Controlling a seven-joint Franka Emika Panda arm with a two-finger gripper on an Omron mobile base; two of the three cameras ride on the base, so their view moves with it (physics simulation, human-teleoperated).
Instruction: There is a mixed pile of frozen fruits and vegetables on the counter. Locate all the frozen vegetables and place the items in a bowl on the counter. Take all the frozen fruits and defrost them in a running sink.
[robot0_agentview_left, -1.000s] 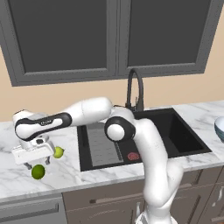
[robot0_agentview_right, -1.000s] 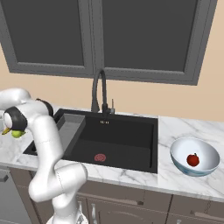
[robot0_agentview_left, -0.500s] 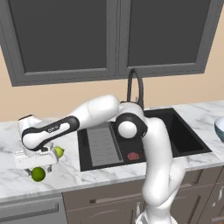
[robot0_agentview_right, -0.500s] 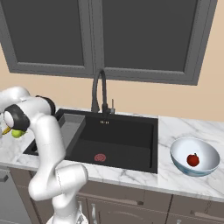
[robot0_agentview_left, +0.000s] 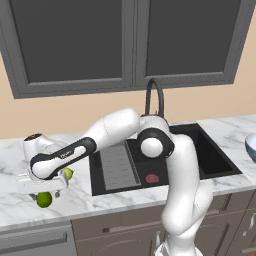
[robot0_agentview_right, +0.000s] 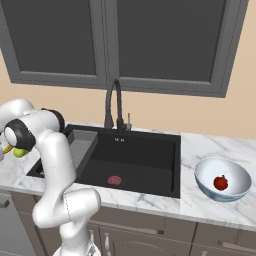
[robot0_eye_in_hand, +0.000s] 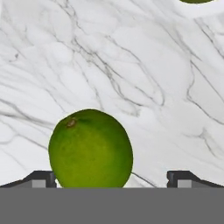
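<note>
A green ball (robot0_eye_in_hand: 90, 148) lies on the white marble counter (robot0_eye_in_hand: 144, 78) between my open fingertips (robot0_eye_in_hand: 41, 178), nearer the left one. From the left base view my gripper (robot0_agentview_left: 46, 191) hangs just over this ball (robot0_agentview_left: 43, 201) at the counter's front left. A yellow-green ball (robot0_agentview_left: 68, 173) sits just behind it, beside my forearm. The pale bowl (robot0_agentview_right: 235, 192) stands right of the sink (robot0_agentview_right: 145, 160) and holds a red round piece (robot0_agentview_right: 219, 183). A sliver of yellow (robot0_agentview_right: 6, 149), perhaps the banana, peeks out by my arm.
The black arched faucet (robot0_agentview_left: 154, 95) rises behind the sink (robot0_agentview_left: 210, 157), whose grey ribbed tray (robot0_agentview_left: 116, 165) fills its left part. Dark cabinets hang above. My arm stretches across the sink's left side to the counter (robot0_agentview_left: 15, 210).
My hand has come down and a little forward onto the green ball, and my elbow has swung to the right. The balls and the bowl have stayed put.
</note>
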